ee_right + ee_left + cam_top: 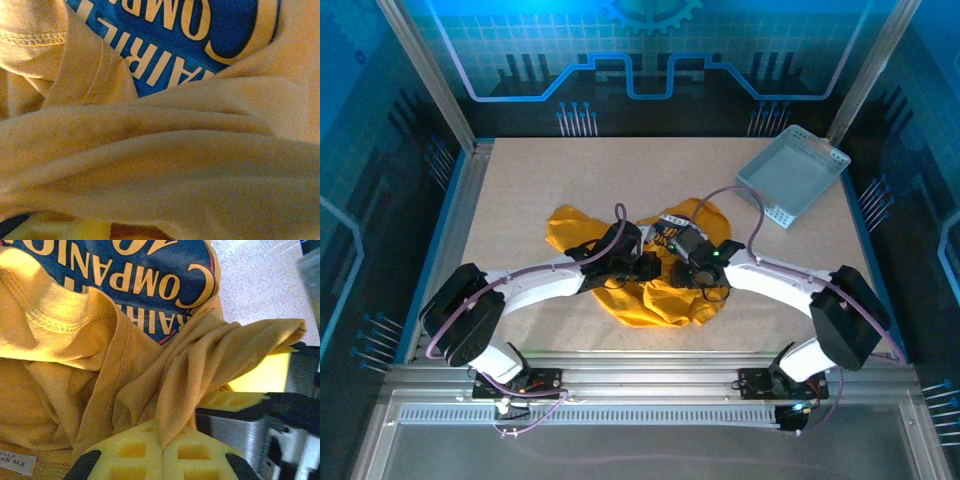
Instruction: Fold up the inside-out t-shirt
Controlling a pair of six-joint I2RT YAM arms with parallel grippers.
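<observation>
The inside-out t-shirt [655, 303], mustard yellow, lies crumpled in the middle of the table, with both grippers meeting over it. My left gripper [653, 266] is shut on a bunched fold of the shirt [200, 365], pinched between its yellow pads [131, 450]. The navy round print [150, 275] with yellow lettering faces up just beyond. My right gripper [680, 262] sits right beside the left one. In the right wrist view the shirt [175, 165] drapes over its fingers, so its jaws are hidden apart from a strip of yellow pad [55, 231].
A pale blue-grey perforated basket [790, 176] stands tilted at the back right of the tan table [520, 190]. A white sewn-in label [17, 463] shows on the shirt near my left fingers. Metal frame rails edge the table.
</observation>
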